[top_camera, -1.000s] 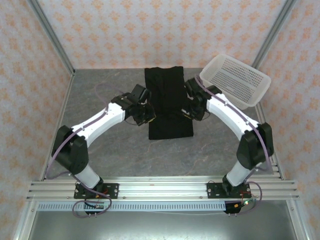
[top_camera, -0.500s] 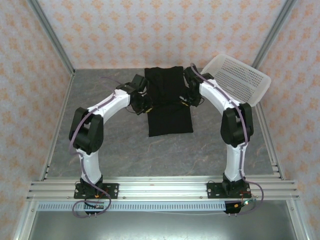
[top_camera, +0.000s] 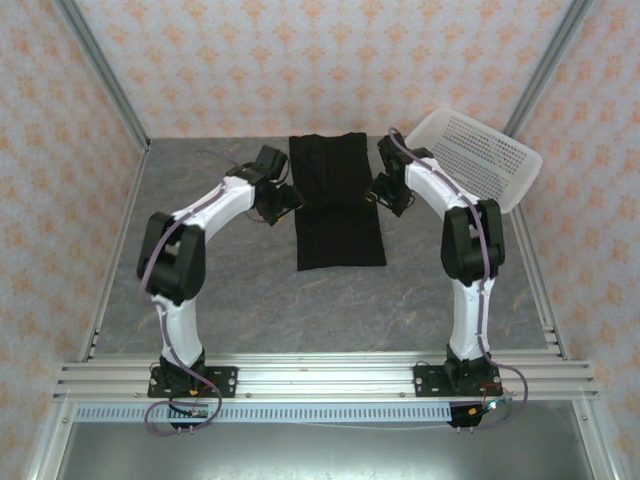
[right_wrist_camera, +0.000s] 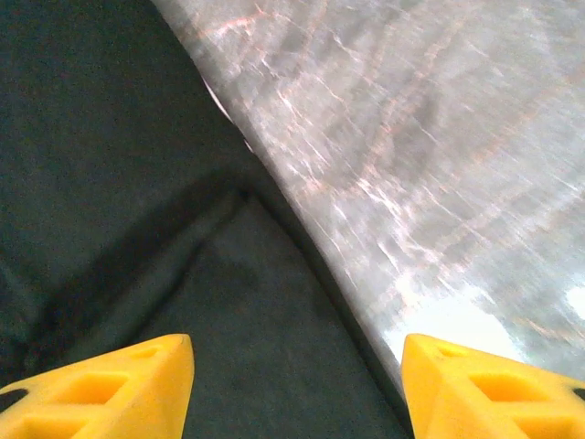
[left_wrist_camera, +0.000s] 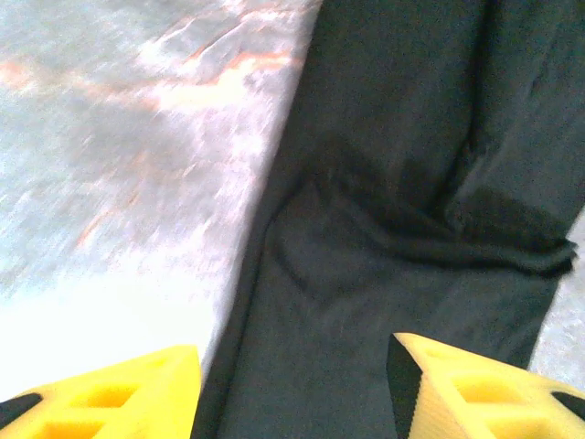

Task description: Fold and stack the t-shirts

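I am holding my left tool (top_camera: 283,197) just beside the left edge of the black t-shirt (top_camera: 338,200), and my right tool (top_camera: 385,193) just beside its right edge, both about halfway along its length. The t-shirt is lying flat as a long, narrow folded strip at the far middle of the grey surface (top_camera: 250,290), showing plain black cloth, with a crosswise crease between my two tools. The white perforated basket (top_camera: 475,160) is sitting tilted at the far right corner, apart from the shirt.

In the left wrist view my tool (left_wrist_camera: 292,384) is standing open, its yellow fingers (left_wrist_camera: 119,393) gripping nothing, hovering over the shirt's rumpled edge (left_wrist_camera: 411,183). In the right wrist view my other tool (right_wrist_camera: 297,384) is likewise gaping and gripping nothing above the shirt's edge (right_wrist_camera: 110,183).
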Action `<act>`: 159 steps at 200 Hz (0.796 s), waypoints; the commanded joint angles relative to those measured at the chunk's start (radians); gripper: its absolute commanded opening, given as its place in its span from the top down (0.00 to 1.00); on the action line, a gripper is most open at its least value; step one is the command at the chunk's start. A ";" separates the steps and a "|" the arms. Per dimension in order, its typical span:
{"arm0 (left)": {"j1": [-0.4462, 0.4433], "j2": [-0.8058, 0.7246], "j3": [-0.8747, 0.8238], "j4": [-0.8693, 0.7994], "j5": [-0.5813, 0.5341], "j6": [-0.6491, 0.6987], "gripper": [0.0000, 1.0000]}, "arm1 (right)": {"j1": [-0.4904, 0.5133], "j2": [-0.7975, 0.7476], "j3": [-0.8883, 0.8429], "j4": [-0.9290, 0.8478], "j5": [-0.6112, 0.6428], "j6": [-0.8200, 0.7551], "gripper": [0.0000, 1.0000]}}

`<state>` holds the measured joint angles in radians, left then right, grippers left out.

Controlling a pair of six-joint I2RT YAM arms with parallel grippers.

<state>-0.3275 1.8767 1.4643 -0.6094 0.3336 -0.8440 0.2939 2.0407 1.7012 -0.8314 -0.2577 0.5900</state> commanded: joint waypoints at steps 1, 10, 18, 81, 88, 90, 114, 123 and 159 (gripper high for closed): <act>-0.030 -0.126 -0.151 0.022 0.027 -0.085 0.44 | 0.007 -0.191 -0.170 0.037 0.010 -0.007 0.38; -0.056 -0.142 -0.216 0.027 0.054 -0.121 0.45 | 0.012 -0.242 -0.262 0.067 -0.022 0.004 0.38; -0.080 -0.158 -0.270 0.046 0.072 -0.159 0.45 | 0.020 -0.283 -0.337 0.092 -0.051 0.014 0.38; -0.161 -0.163 -0.465 0.257 0.104 -0.393 0.43 | 0.050 -0.397 -0.681 0.284 -0.193 0.104 0.32; -0.160 -0.152 -0.462 0.272 0.109 -0.396 0.43 | 0.052 -0.381 -0.688 0.302 -0.214 0.112 0.32; -0.161 -0.147 -0.461 0.274 0.110 -0.396 0.43 | 0.052 -0.377 -0.690 0.306 -0.217 0.113 0.32; -0.161 -0.099 -0.436 0.276 0.124 -0.384 0.47 | 0.051 -0.332 -0.691 0.318 -0.221 0.126 0.35; -0.162 -0.086 -0.430 0.271 0.118 -0.377 0.49 | 0.052 -0.318 -0.687 0.319 -0.217 0.128 0.36; -0.159 -0.030 -0.411 0.316 0.114 -0.380 0.60 | 0.051 -0.270 -0.665 0.336 -0.217 0.139 0.48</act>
<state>-0.4862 1.7798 1.0206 -0.3721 0.4534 -1.2118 0.3450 1.7287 1.0138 -0.5358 -0.4717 0.7143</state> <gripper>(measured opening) 0.438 0.563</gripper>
